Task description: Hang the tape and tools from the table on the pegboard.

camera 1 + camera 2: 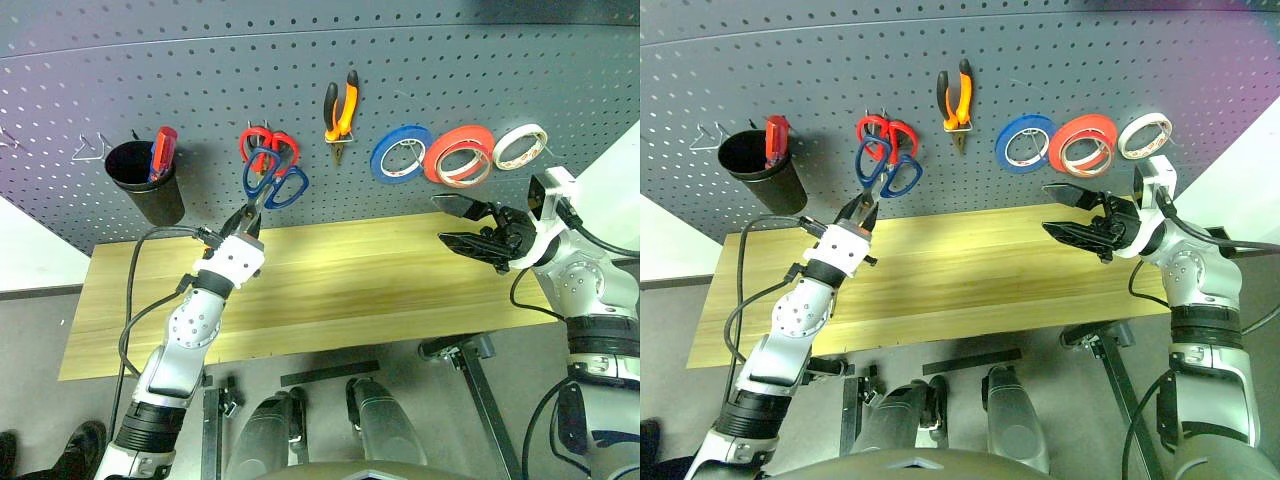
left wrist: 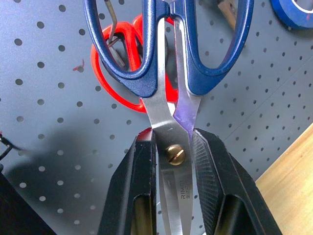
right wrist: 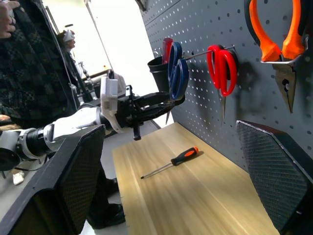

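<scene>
Left gripper [image 1: 247, 217] clamped on scissors [image 1: 272, 180], upper centre-left, at pegboard [image 1: 400, 60] | right gripper [image 1: 462, 222] empty, jaws apart | step needed: handle loop threaded squarely over the hook before release

A: How's the light?
B: Even and fairly bright on the table [image 1: 330, 290]; the pegboard [image 1: 420, 60] is dimmer, its lines bowed by lens distortion.
A: Shadows? Glare?
B: A soft shadow falls behind the scissors [image 2: 168, 73], and a window [image 3: 117, 34] blows out white. Close up, the scissors stay sharp.
</scene>
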Controlling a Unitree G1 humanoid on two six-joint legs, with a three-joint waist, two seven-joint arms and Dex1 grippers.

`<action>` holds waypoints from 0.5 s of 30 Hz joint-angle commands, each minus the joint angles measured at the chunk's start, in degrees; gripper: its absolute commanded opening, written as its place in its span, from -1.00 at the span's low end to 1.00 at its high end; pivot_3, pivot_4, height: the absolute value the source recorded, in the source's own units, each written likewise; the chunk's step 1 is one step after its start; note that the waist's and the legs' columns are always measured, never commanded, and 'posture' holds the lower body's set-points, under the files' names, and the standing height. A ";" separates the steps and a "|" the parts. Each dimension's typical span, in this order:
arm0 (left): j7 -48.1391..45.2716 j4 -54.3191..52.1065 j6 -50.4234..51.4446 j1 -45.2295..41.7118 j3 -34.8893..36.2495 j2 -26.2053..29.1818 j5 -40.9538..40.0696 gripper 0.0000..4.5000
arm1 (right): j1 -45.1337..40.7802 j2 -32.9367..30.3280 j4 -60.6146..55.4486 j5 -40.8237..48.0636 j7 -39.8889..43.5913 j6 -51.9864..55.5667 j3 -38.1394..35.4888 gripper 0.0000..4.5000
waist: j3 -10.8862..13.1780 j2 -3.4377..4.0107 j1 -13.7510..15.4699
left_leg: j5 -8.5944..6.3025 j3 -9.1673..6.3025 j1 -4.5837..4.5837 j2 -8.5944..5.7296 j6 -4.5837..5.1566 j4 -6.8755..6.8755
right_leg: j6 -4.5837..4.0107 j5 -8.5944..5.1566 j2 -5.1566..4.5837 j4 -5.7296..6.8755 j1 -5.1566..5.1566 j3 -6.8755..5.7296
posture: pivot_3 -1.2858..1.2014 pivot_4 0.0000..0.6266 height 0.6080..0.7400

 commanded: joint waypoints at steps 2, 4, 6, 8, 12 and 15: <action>0.82 0.04 -0.83 -1.56 1.86 -0.31 -0.41 -0.69 | 0.31 -0.19 -1.90 1.45 0.88 0.20 -1.75 1.00 | 0.00 0.00 0.00 | 0.00 0.00 0.00 0.00 0.00 0.02 | 0.00 0.00 0.00 0.01 0.00 0.00 | -0.19 -0.35 1.00; 0.81 0.57 -0.92 -1.93 2.17 -0.24 -0.44 -0.69 | 0.73 -0.30 -2.72 1.96 1.22 0.59 -1.88 1.00 | 0.00 0.00 -0.01 | -0.01 0.00 -0.01 0.00 0.00 0.04 | 0.01 0.01 0.00 0.01 0.00 -0.01 | -0.20 -0.35 1.00; 0.89 1.17 -0.79 -2.25 2.46 -0.47 -0.47 -0.69 | 1.11 -0.37 -3.39 2.45 1.35 0.93 -2.05 1.00 | 0.00 0.00 -0.02 | -0.01 0.00 -0.02 0.00 0.01 0.06 | 0.01 0.01 0.00 0.02 0.00 -0.01 | -0.20 -0.35 1.00; 0.91 1.91 -0.74 -2.62 2.59 -0.66 -0.32 -0.69 | 1.48 -0.62 -4.04 2.75 1.42 1.65 -1.83 1.00 | 0.00 0.01 -0.03 | -0.03 0.00 -0.05 0.00 0.04 0.12 | 0.02 0.01 0.00 0.02 0.00 -0.02 | -0.20 -0.35 1.00; 0.78 3.27 -1.02 -3.74 2.54 -0.90 -0.32 -0.69 | 1.80 -0.02 -4.91 2.39 0.58 0.71 -1.98 1.00 | -0.01 0.01 -0.15 | -0.11 -0.01 -0.17 0.00 0.09 0.38 | 0.10 0.05 0.00 0.07 0.00 -0.03 | -0.20 -0.35 1.00; 0.45 5.21 -0.92 -5.17 2.25 -1.46 -0.87 -0.69 | 1.73 -0.12 -5.20 2.05 0.28 0.36 -1.73 1.00 | -0.01 0.02 -0.06 | -0.12 0.00 -0.24 0.00 0.11 0.53 | 0.21 0.14 0.00 0.06 0.00 -0.03 | -0.20 -0.35 1.00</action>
